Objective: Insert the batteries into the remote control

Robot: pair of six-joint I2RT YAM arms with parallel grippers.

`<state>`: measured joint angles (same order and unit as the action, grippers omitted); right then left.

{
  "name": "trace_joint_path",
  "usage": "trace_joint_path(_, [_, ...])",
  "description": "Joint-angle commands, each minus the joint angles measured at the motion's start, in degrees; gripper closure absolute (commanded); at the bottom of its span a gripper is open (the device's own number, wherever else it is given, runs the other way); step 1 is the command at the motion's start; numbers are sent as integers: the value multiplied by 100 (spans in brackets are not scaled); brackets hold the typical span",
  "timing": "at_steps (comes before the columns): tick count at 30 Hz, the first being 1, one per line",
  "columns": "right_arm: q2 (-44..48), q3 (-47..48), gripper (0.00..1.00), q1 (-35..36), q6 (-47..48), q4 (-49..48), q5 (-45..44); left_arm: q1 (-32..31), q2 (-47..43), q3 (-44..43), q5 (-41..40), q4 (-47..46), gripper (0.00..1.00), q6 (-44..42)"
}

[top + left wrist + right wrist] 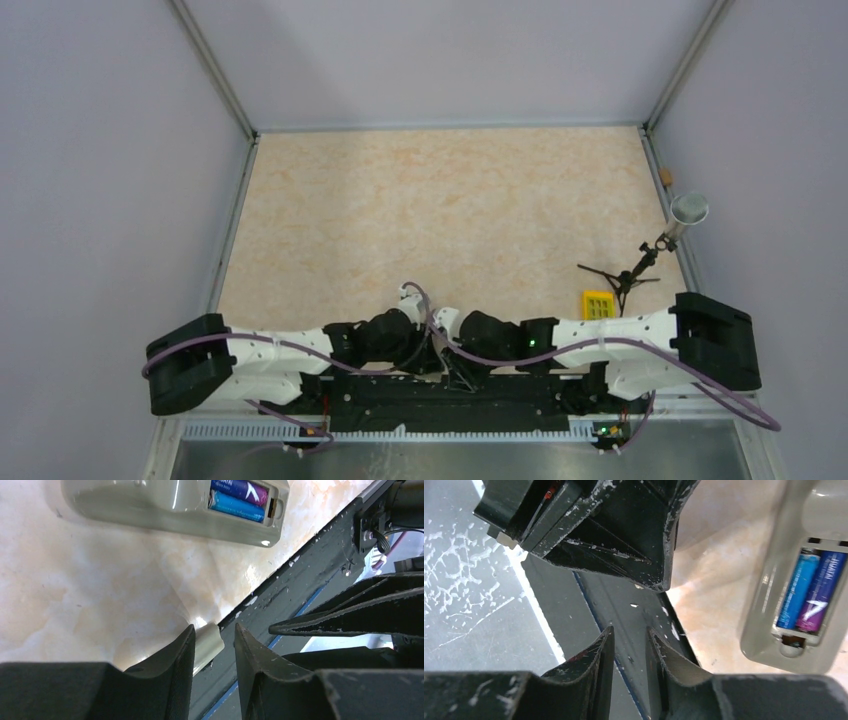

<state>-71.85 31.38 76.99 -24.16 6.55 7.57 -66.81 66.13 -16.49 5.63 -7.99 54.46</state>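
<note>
- While both arms are watched from above, the left arm (270,352) and the right arm (610,335) are seen folded inward, meeting over the near edge of the table (440,200). The task's things are hidden beneath them, and neither hand's state can be told from up here.
- Left wrist view now: the remote control (150,505) is seen lying back-up on the table. Both batteries (237,500) are seated side by side in its open recess, so the loading itself is judged done.
- Well apart from the remote control, on the camera's side of it, the left gripper (214,630) is held part open around a pale grey piece (207,645). It may be the battery cover, though that cannot be told for certain. One finger is touched by the piece and a gap shows at the other, so nothing is judged clamped yet.
- For a clean pick, the piece should be centred between the pads and closed on gently. It lies right beside the dark rail (300,595), where a sideways nudge could tip it off the table.
- Right wrist view: the right gripper (630,629) is seen over that rail, near the battery end of the remote control. Its jaws stand narrowly apart and nothing is held between them.
- That hand is best kept off the remote control, or used only to steady it, so the seated batteries are not jolted loose.
</note>
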Motion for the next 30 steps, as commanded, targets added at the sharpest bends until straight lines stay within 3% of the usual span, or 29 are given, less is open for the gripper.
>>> trace_joint_path(1, [-175,-36,75,229,-110,-610,126,-170,-125,373,-246,569,63,221])
trace_joint_path(9, [-471,-89,84,349,-308,-1133,153,-318,-794,568,-507,1133,65,702])
trace_joint_path(23, [-1182,68,87,611,-316,-2009,277,-333,-2501,576,-1489,2527,58,1212])
trace_joint_path(30, [-1194,283,70,628,-185,-2014,-70,-333,-2893,643,-1478,2889,58,1574])
